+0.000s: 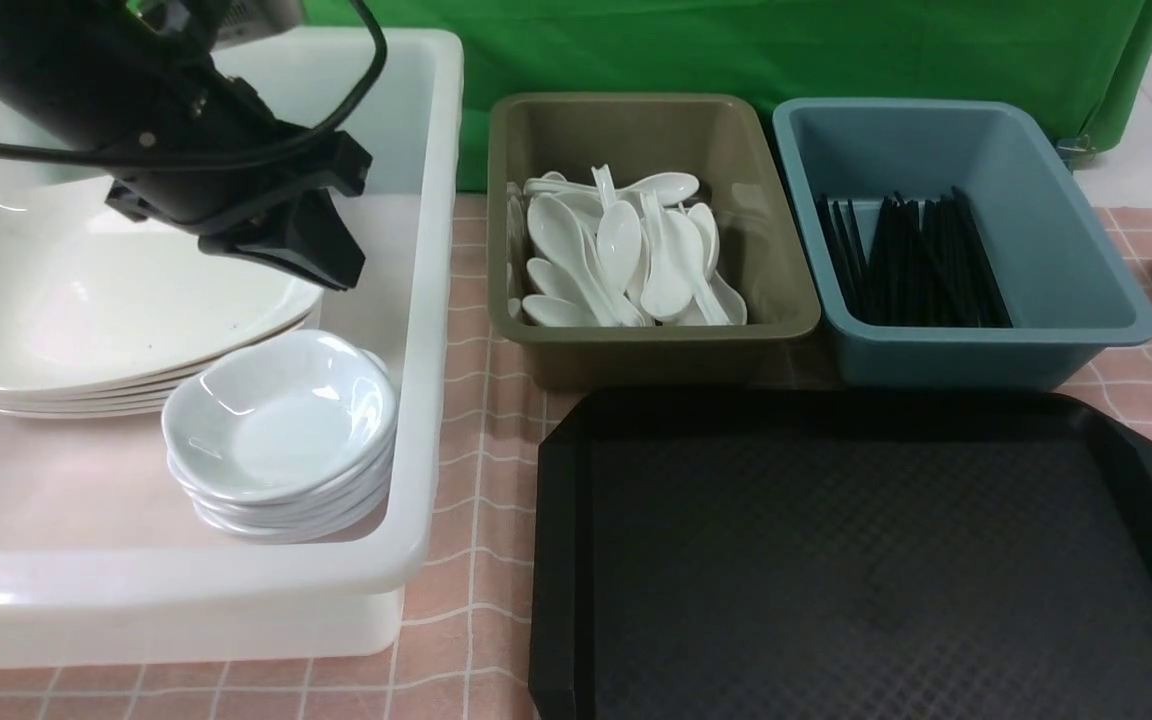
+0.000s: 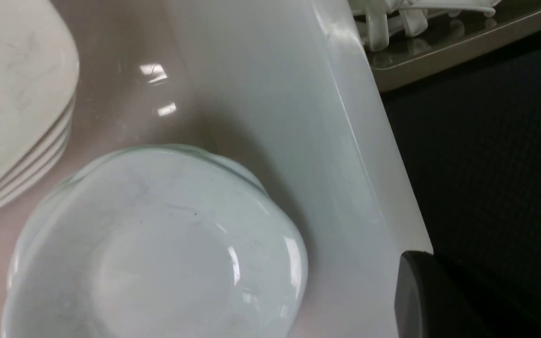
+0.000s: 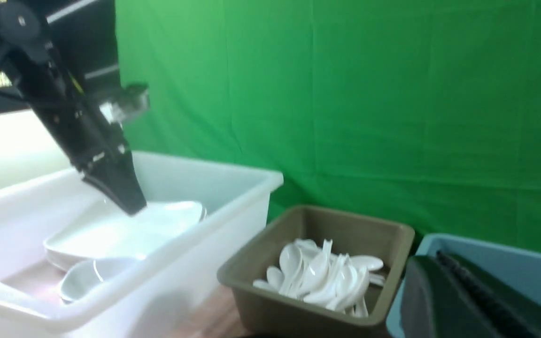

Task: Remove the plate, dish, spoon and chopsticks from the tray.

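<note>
Big black diamond-textured plastic tray (image 1: 866,560) bare. Left tool (image 1: 321,262) pressed together above stacked white square plates (image 1: 86,290); right tool (image 3: 463,300) together.

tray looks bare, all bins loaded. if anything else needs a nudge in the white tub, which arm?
Left, probably. The left gripper hangs shut and empty inside the white tub, over the plates and beside the small dishes. The right gripper is shut well back from the blue bin. The tray is bare.
</note>
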Tool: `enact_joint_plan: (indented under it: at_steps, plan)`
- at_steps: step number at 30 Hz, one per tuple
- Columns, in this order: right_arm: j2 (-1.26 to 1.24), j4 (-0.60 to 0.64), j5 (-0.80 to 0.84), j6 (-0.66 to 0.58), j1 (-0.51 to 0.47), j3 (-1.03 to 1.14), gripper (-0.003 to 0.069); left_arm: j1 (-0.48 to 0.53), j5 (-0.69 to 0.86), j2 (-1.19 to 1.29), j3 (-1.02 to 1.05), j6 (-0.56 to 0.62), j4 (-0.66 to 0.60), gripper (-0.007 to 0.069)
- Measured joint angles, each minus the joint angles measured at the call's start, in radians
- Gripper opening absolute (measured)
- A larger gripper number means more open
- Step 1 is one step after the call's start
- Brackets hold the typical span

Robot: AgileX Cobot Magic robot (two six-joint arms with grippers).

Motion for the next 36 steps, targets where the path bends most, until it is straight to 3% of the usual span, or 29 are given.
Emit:
enact_joint_plan:
  at_steps: [18,25,36]
  plan:
    - [0.000,0.005,-0.001,0.001,0.000,0.007,0.0049,0.000,0.036,0.000,0.000,-0.030,0.021,-0.0004]
    - [0.006,0.116,-0.002,0.001,-0.008,0.056,0.0069,0.000,0.033,0.000,0.000,-0.031,0.028,-0.0004]
    - [-0.128,0.128,0.003,0.001,-0.336,0.399,0.0090,0.000,0.053,0.000,0.000,-0.031,0.031,-0.0004]
